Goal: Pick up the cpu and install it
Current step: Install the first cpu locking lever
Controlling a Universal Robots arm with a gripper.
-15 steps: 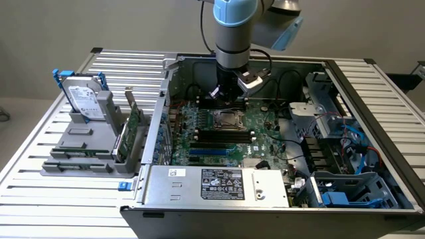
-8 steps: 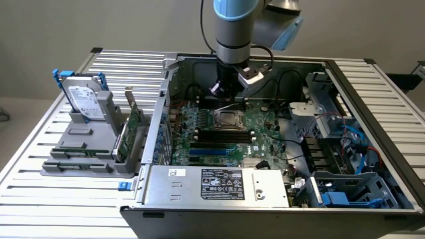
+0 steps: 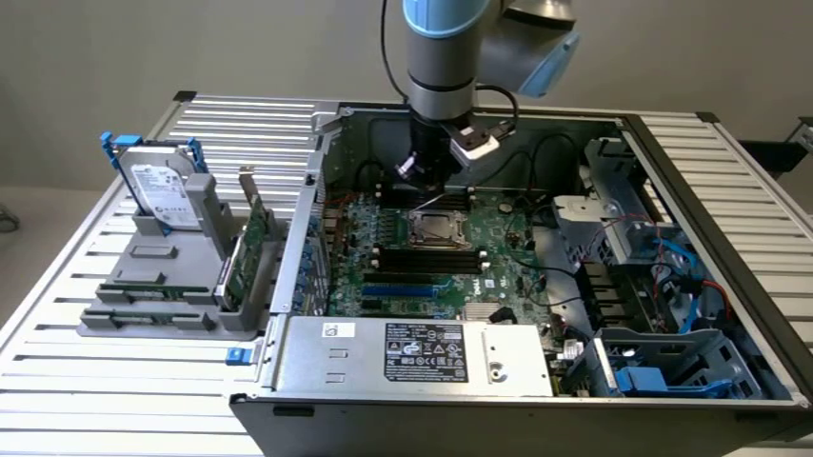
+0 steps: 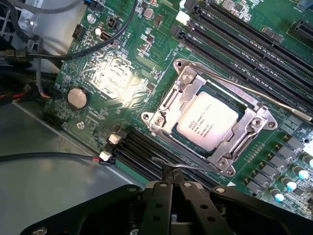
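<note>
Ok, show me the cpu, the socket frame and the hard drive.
cpu [image 4: 208,123], wrist view, middle of metal top.
socket frame [image 4: 177,93], wrist view, its metal side.
hard drive [image 3: 162,182], exterior view, its white label.

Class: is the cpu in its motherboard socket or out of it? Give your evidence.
In. The cpu lies flat inside the metal socket frame, its printed top facing up.
</note>
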